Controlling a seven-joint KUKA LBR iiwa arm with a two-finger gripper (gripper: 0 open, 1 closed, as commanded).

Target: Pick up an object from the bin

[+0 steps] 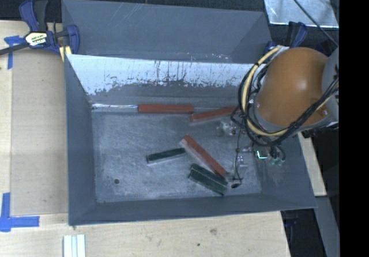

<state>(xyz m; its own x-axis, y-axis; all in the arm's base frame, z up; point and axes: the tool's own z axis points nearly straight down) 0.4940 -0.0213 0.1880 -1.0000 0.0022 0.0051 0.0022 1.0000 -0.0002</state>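
My gripper hangs low over the bin floor at the right, beneath the arm's orange cover. Just to its left lies a dark green block, its right end close to the gripper. A reddish-brown bar lies diagonally above that block, its lower end also near the gripper. Whether the gripper touches either one I cannot tell.
A dark green bar lies left of the diagonal bar. Two more reddish bars rest along the foot of the back wall. A small metallic piece sits near the arm. The arm and its cables cover the bin's right side.
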